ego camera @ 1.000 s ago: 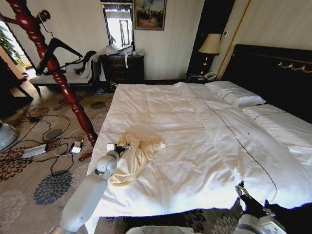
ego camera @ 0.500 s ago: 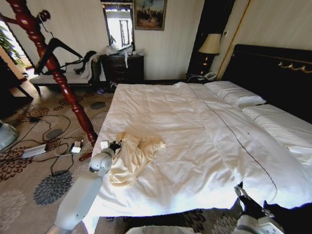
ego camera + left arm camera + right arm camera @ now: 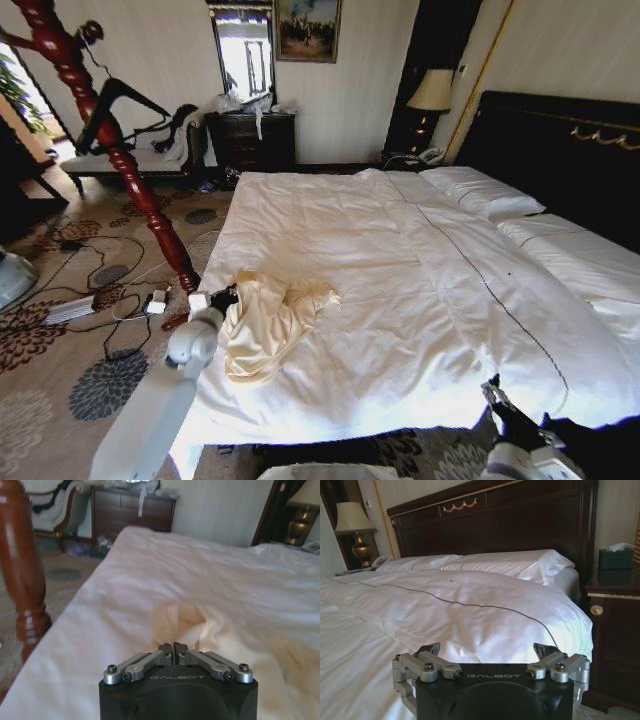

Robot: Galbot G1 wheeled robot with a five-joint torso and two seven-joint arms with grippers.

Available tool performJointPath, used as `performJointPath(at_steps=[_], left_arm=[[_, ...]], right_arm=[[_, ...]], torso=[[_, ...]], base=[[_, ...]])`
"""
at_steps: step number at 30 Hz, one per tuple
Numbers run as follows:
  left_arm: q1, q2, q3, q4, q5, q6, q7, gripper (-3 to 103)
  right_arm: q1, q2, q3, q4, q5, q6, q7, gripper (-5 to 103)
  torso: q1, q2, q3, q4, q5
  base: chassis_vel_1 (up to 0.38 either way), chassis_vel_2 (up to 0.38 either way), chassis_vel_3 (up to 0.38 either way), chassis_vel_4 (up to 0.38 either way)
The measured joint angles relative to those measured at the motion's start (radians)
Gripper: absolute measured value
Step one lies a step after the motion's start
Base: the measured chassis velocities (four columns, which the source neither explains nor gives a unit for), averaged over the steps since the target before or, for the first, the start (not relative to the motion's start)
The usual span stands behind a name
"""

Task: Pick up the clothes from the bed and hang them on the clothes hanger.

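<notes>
My left gripper sits at the near left edge of the bed, its jaws pinched together on a fold of the clothes, which lie crumpled on the sheet there. My right gripper waits at the near side of the bed, toward the headboard end, jaws wide apart.

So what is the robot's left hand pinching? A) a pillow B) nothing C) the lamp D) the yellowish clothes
D: the left gripper has its fingers closed on a fold of the cream-yellow clothes at the near edge of the bed.
</notes>
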Motion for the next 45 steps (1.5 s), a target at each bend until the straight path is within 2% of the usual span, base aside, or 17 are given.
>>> performJointPath(at_steps=[2,5,9,12,13,14,16,21,22,25,27,32,36,38,39,42,45], left_arm=[[0.078,0.024,0.018,-0.021,-0.028,-0.01,-0.038,1],[0.124,0.037,0.04,-0.018,-0.033,-0.022,-0.061,1],[0.15,0.035,0.061,-0.005,-0.025,-0.034,-0.081,1],[0.168,0.035,0.058,-0.044,-0.034,-0.013,-0.096,-1],[0.179,0.04,0.051,-0.068,-0.03,0.002,-0.103,4],[0.179,0.04,0.051,-0.068,-0.03,0.002,-0.103,4],[0.199,0.049,0.035,-0.116,-0.014,0.037,-0.123,15],[0.236,0.065,0.0,-0.236,0.019,0.124,-0.206,36],[0.238,0.067,-0.004,-0.251,0.025,0.13,-0.218,36],[0.231,0.066,-0.017,-0.274,0.026,0.133,-0.232,47],[0.188,0.051,-0.02,-0.245,0.012,0.114,-0.231,58],[0.078,0.006,0.0,-0.115,0.054,0.055,-0.204,70],[-0.028,-0.049,0.036,0.007,0.113,0.026,-0.164,92],[-0.041,-0.059,0.041,0.024,0.124,0.024,-0.157,92],[-0.053,-0.068,0.045,0.041,0.133,0.023,-0.153,97],[-0.072,-0.091,0.061,0.078,0.144,0.021,-0.147,101],[-0.073,-0.103,0.068,0.096,0.157,0.017,-0.146,100]], right_arm=[[0.004,-0.004,-0.002,-0.005,0.002,0.0,0.0,100],[0.01,-0.007,-0.006,-0.012,0.002,0.0,0.0,100],[0.016,-0.007,-0.016,-0.018,0.002,0.0,0.0,100],[0.018,-0.009,-0.02,-0.024,0.003,0.0,0.0,100],[0.018,-0.011,-0.019,-0.024,0.005,0.0,0.0,100],[0.018,-0.011,-0.019,-0.024,0.005,0.0,0.0,100],[0.019,-0.015,-0.015,-0.025,0.008,0.0,0.001,100],[0.019,-0.02,-0.01,-0.024,0.015,0.0,0.005,100],[0.02,-0.02,-0.01,-0.025,0.015,0.0,0.006,100],[0.022,-0.021,-0.01,-0.026,0.016,0.0,0.006,100],[0.025,-0.019,-0.014,-0.031,0.015,0.0,0.006,100],[0.026,-0.014,-0.021,-0.039,0.009,0.0,0.006,100],[0.022,-0.009,-0.022,-0.039,0.004,-0.001,0.006,100],[0.021,-0.009,-0.02,-0.038,0.004,-0.001,0.006,100],[0.019,-0.009,-0.018,-0.038,0.004,-0.001,0.006,100],[0.018,-0.005,-0.015,-0.037,0.002,-0.001,0.006,100],[0.019,0.0,-0.017,-0.036,-0.001,-0.001,0.005,100]], torso=[[0.0,0.0,0.0,0.0002,-0.0002],[0.0,0.0,0.0,0.0,-0.0001],[0.0,0.0,0.0,-0.0003,-0.0003],[0.0,0.0,0.0,-0.0005,-0.0002],[0.0,0.0,0.0,-0.0005,-0.0001],[0.0,0.0,0.0,-0.0005,-0.0001],[0.0,0.0,0.0,-0.0003,-0.0002],[0.0,0.0,0.0,-0.0002,0.0],[0.0,0.0,0.0,-0.0002,-0.0001],[0.0,0.0,0.0,-0.0001,0.0],[0.0,0.0,0.0,-0.0001,0.0],[0.0,0.0,0.0,-0.0004,-0.0003],[0.0,0.0,0.0,-0.0005,-0.0002],[0.0,0.0,0.0,-0.0003,-0.0002],[0.0,0.0,0.0,-0.0002,0.0],[0.0,0.0,0.0,-0.0003,-0.0001],[0.0,0.0,0.0,-0.0003,-0.0001]], base=[[0.0,0.0,0.0,0.0],[0.0,0.0,0.0,0.0],[0.0,0.0,0.0,0.0],[0.0,0.0,0.0,0.0],[0.0,0.0,0.0,0.0],[0.0,0.0,0.0,0.0],[0.0,0.0,0.0,0.0],[0.0,0.0,0.0,0.0],[0.0,0.0,0.0,0.0],[0.0,0.0,0.0,0.0],[0.0,0.0,0.0,0.0],[0.0,0.0,0.0,0.0],[0.0,0.0,0.0,0.0],[0.0,0.0,0.0,0.0],[0.0,0.0,0.0,0.0],[0.0,0.0,0.0,0.0],[0.0,0.0,0.0,0.0]])
